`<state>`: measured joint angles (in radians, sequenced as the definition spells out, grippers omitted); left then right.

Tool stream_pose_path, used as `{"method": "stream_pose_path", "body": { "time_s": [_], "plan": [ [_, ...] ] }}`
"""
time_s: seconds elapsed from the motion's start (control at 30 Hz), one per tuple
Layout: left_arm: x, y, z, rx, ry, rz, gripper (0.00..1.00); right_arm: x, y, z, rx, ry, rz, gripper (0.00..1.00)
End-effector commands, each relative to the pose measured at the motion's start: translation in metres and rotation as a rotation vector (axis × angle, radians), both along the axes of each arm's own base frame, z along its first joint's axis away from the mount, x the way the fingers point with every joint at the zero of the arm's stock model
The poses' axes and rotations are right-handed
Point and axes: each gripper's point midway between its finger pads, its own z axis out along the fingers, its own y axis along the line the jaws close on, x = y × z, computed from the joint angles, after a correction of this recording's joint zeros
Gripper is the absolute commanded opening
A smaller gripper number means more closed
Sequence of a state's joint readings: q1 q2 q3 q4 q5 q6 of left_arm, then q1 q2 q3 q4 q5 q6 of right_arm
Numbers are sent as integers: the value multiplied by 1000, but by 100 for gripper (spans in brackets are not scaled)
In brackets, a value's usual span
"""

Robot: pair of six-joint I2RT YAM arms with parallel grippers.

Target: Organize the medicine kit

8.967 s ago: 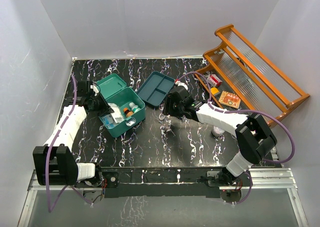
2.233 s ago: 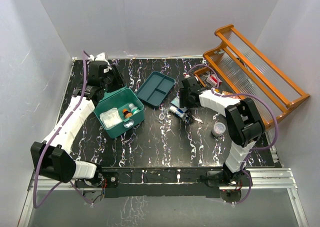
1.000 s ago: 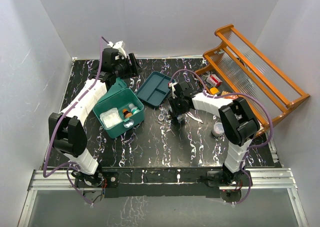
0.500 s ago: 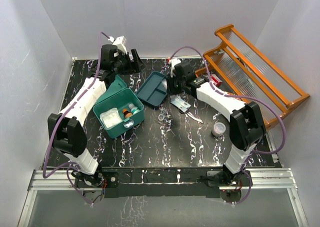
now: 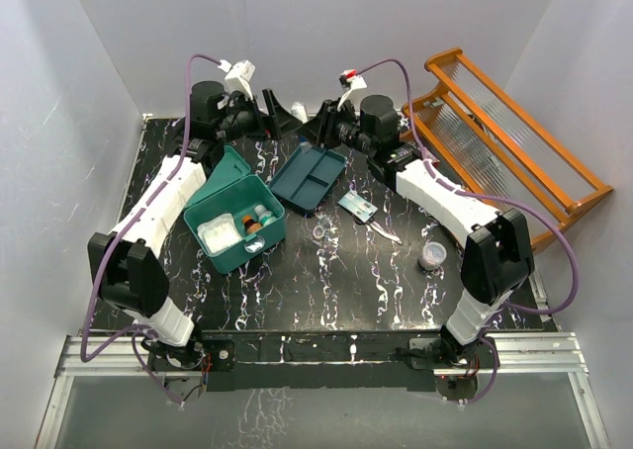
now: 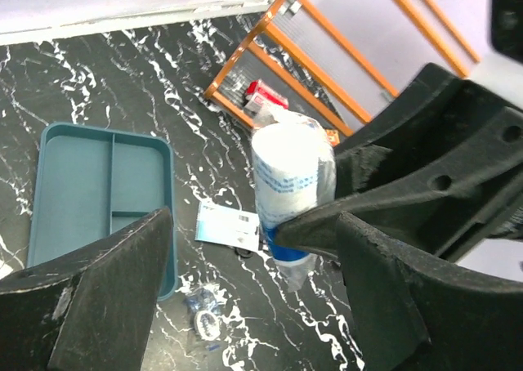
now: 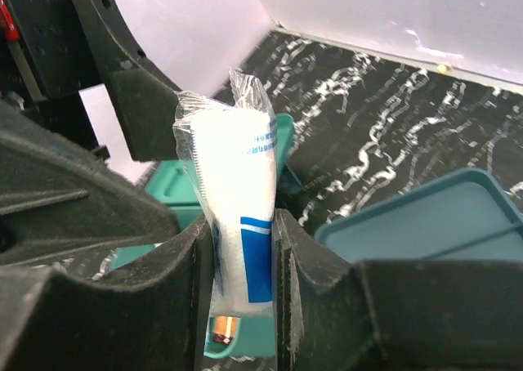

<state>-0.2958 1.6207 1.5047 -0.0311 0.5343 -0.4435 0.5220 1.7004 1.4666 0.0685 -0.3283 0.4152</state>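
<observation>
The medicine kit (image 5: 237,222) is a teal-green box standing open on the left of the table, its lid (image 5: 220,177) tilted back and small bottles and a white packet inside. A white roll with a blue band, sealed in clear wrap (image 7: 237,175), is held upright in the air above the back of the table. My right gripper (image 7: 241,261) is shut on its lower half. My left gripper (image 6: 255,248) faces it from the other side, open wide, with the roll (image 6: 290,183) between its fingertips. In the top view the two grippers, left (image 5: 287,113) and right (image 5: 318,128), nearly meet.
A flat dark-teal divided tray (image 5: 309,177) lies right of the kit. On the table are a white packet (image 5: 358,207), a small wrapped item (image 5: 318,231) and a small cup (image 5: 432,254). An orange wooden rack (image 5: 504,142) leans at the right with small boxes under it.
My right arm has lifted the roll from the table up toward the back. My left arm swung right to face it, and its jaws opened wider.
</observation>
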Motion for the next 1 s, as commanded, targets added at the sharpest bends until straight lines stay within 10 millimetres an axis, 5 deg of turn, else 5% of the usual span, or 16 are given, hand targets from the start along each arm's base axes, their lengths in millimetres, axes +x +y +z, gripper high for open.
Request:
{"method": "stream_pose_path", "body": {
  "time_s": [0.0,0.3,0.5,0.6,0.73,0.87,0.97],
  "plan": [
    [-27,1,60,-97,-130,-50,77,-23,11,79,214,-159,101,28],
    [-27,-7,65,-213,-95,-62,54,-41,15,77,246,-183,168,29],
    [-30,-6,59,-231,-79,-49,49,-48,18,82,263,-193,200,30],
    [-32,-5,58,-219,-96,-43,34,-52,19,79,264,-183,207,32],
    [-33,1,57,-170,-172,-23,15,-50,16,69,241,-128,167,50],
    [-35,10,59,-87,-267,-5,15,-50,4,52,160,-91,112,73],
    [-38,15,54,-6,-329,-23,16,-54,-7,37,76,-91,81,80]
  ]
}}
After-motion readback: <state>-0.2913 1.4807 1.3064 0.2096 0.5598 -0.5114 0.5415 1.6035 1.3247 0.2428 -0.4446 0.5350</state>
